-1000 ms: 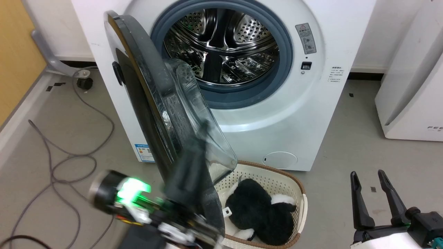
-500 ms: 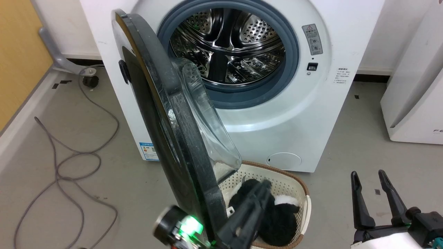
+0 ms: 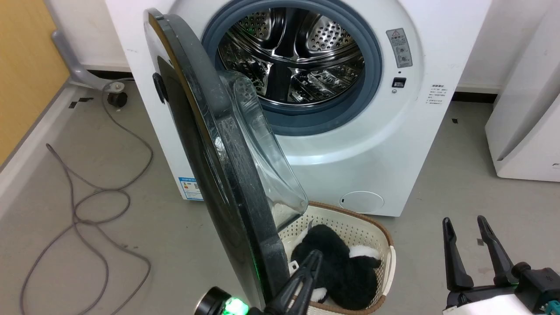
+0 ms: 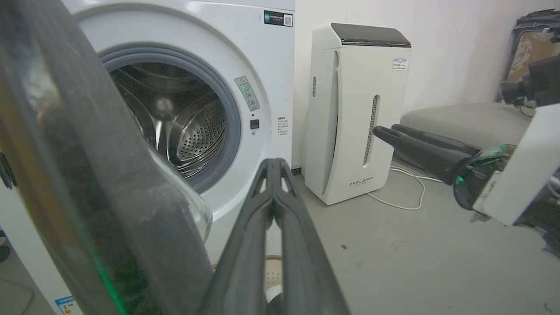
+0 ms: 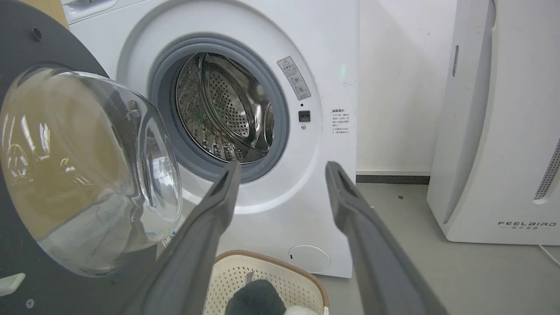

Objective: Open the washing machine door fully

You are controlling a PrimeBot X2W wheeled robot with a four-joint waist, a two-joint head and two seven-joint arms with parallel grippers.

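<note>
While washing machine door [image 3: 205,131] hangs wide open, basket [image 3: 377,228] below, white appliance [image 3: 525,122] right

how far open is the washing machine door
Open wide: the washing machine door stands edge-on to the head camera, leaving the steel drum fully exposed.

This looks like a lab or test room set up as a laundry corner, not a lived-in home. A white washer [image 3: 393,144] stands on a bare grey floor [image 3: 183,245] with a loose cable [image 3: 129,203] trailing across it and small dark tape marks [image 3: 78,103] stuck down. A castor [image 3: 116,98] on a grey metal leg [image 3: 70,61] sits beside a yellow panel [image 3: 22,65], and a laundry basket [image 3: 350,224] and a white air purifier [image 4: 354,131] stand near the washer against plain white walls.
</note>
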